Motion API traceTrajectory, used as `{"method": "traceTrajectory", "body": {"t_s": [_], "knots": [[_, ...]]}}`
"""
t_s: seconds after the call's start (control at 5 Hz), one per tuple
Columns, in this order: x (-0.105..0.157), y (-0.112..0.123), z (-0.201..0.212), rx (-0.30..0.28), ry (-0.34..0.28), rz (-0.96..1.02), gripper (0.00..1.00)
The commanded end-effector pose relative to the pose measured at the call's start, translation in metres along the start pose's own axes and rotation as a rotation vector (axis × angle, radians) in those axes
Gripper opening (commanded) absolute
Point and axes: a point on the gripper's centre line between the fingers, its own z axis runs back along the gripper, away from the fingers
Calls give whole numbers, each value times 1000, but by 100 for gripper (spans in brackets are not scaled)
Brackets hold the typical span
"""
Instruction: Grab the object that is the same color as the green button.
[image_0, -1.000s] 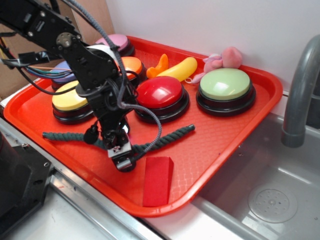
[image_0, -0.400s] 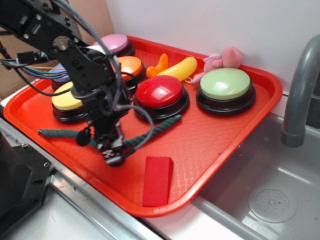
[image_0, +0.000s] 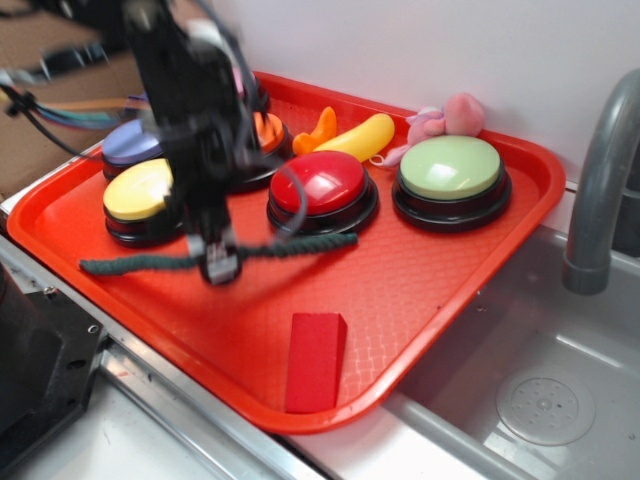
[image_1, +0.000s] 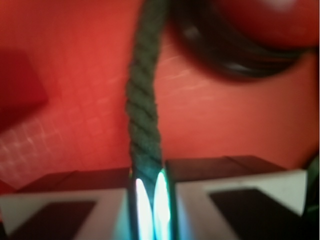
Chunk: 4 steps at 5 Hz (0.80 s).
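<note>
One rope (image_0: 270, 246) is what I have between my jaws, and it is the dark green one that matches the pale green button (image_0: 451, 168) at the far side of the red tray (image_0: 430, 290). My gripper (image_0: 219, 265) is pinched tight on it near its middle; the wrist view shows the twisted strand (image_1: 145, 115) running straight out from between my two pads with no gap on either side. A second ago I was lower and nearer the tray's front edge, close to the red block (image_0: 314, 360), with the rope sagging in a curve on the tray; now I have come up and back toward the yellow button (image_0: 142, 192) and the red button (image_0: 320, 184), and the rope stretches out almost level to both sides of me. Its ends look still down on the tray, though motion blur makes that hard to be sure of. I judge the grab as made: the hold seems firm, and only a steady lift remains to confirm it.
</note>
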Motion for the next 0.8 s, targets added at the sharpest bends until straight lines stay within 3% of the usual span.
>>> {"method": "traceTrajectory", "body": {"t_s": [0.0,0.2,0.4,0.6], "knots": [[9,43,97,27,-80,381,0],[-4,68,132,113,-117,576,0],[-12,83,145,151,-129,686,0],[-18,91,149,154,-198,708,0]]}}
